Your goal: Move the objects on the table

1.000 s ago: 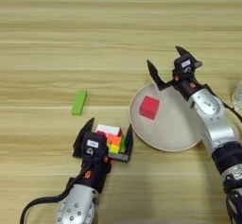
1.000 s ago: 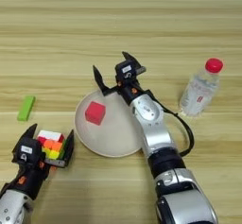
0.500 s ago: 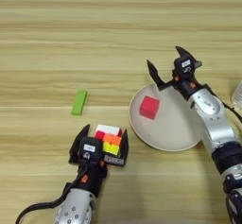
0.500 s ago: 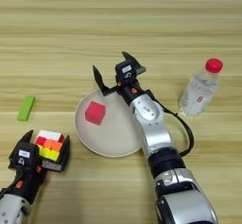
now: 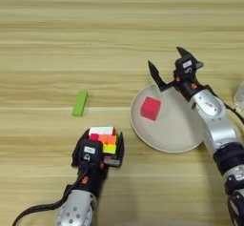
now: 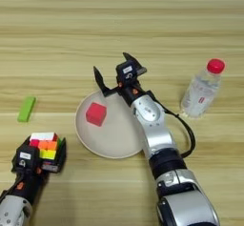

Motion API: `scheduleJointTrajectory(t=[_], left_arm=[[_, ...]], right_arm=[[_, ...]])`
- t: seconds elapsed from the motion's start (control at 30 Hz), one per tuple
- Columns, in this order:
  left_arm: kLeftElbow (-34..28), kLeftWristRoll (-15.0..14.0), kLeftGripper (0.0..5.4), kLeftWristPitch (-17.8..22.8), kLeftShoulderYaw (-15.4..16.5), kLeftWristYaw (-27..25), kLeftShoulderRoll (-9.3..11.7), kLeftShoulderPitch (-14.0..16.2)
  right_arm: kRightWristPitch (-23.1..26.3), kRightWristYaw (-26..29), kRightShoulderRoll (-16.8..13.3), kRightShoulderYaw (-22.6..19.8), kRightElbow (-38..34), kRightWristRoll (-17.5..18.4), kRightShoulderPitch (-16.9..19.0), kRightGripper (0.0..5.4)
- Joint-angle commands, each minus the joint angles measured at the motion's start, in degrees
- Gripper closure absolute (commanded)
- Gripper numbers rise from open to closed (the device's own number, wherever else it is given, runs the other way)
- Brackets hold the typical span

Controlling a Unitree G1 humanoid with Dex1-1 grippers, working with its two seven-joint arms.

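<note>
Wooden table (image 5: 119, 25) filling view. Left gripper (image 5: 97, 146) closing around puzzle cube (image 5: 104, 139) near front edge; right gripper (image 5: 174, 67) spread wide, hovering over plate's (image 5: 176, 139) far rim. Red cube (image 5: 150, 108) sitting on plate, green block (image 5: 80, 103) left, bottle (image 6: 202, 89) right. Likely grasping cube; next needing a set-down spot.

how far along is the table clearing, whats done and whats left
Done, by the look of it: the red cube lies on the plate, and the right end effector hangs open over the plate's far rim. In progress: the left end effector is closing on the puzzle cube. Left: the green block and the bottle sit untouched on the table.
</note>
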Motion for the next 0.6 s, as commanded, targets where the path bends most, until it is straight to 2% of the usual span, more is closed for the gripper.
scheduleJointTrajectory(t=[0.03, 0.3, 0.4, 0.6], left_arm=[[1.6, 0.0, 1.44, -0.6, 0.7, 0.2, -0.4, -1.1], [3.7, 0.3, 2.06, -1.4, 1.6, 0.1, -0.3, -3.2], [3.9, 0.4, 2.08, -1.6, 2.1, 0.0, -0.1, -4.7], [6.2, 0.8, 2.08, -1.7, 4.5, -0.4, 1.2, -10.6]], right_arm=[[0.2, 0.4, 0.2, -0.5, 0.8, 0.4, -1.2, 0.0], [0.0, 0.2, 0.3, -0.5, 0.9, 0.3, -1.0, 0.0], [0.0, 0.2, 0.3, -0.5, 0.9, 0.3, -0.9, 0.0], [0.1, 0.1, 0.4, -0.5, 1.0, 0.2, -0.8, 0.0]])
